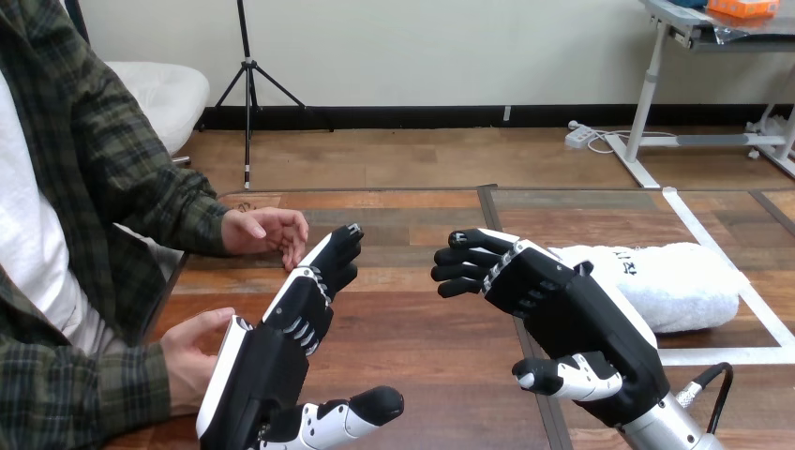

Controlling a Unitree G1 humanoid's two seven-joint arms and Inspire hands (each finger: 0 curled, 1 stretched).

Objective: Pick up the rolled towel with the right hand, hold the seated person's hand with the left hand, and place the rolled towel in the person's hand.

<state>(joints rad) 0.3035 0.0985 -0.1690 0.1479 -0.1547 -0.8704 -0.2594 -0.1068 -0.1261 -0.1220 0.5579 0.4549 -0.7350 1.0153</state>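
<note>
The rolled towel lies on the bench at right, long axis left-right. The right hand hovers just left of it, fingers loosely bent, empty. The left hand, fingers straight, reaches beside the person's hand.

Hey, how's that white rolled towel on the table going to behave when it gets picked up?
The rolled towel looks soft and fluffy, so it will probably squash under a grip rather than slip. Lying on its side, it may roll if nudged. Being cloth, it is likely light and might sag.
</note>
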